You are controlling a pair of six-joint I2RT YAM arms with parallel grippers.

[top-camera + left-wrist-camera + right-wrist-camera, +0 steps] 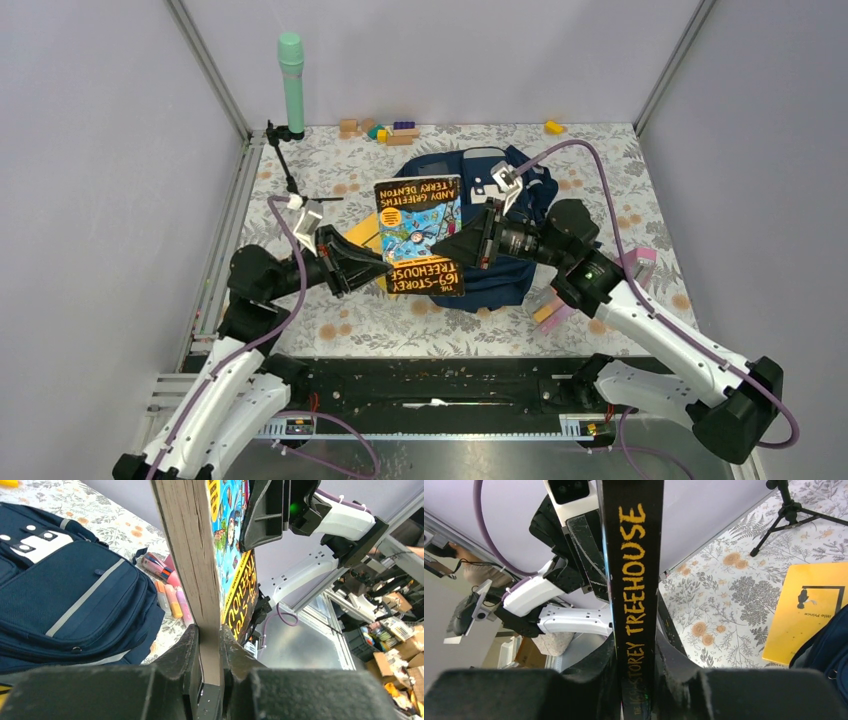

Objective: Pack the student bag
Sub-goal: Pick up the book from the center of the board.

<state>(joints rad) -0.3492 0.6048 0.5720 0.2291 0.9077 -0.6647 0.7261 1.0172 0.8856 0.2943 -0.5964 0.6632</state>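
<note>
Fingers of the left claw (210,645) are clamped on the pale page edge of a paperback book (420,225), gripping it from 8 o'clock. Opposite, the right claw (634,655) is clamped on the book's black spine, where yellow letters read "Storey Treehouse", coming in from 3 o'clock. Held between the two, the book hangs above the table with its bright blue and yellow cover facing up. Under and behind it lies the navy backpack (505,280), flat on the flowered table (640,180) near the centre and reaching toward 1 o'clock; its grey stripes and white front patch face up. From above, the book hides the backpack's 9 o'clock side. A thin yellow book (809,610) lies on the table at the backpack's 9 o'clock. Several coloured markers (172,597) lie at its 4 o'clock, close to the right arm. Small toy blocks (385,130) sit at the far edge at 12 o'clock. A green tube (291,80) stands on a small black tripod at 11 o'clock.
</note>
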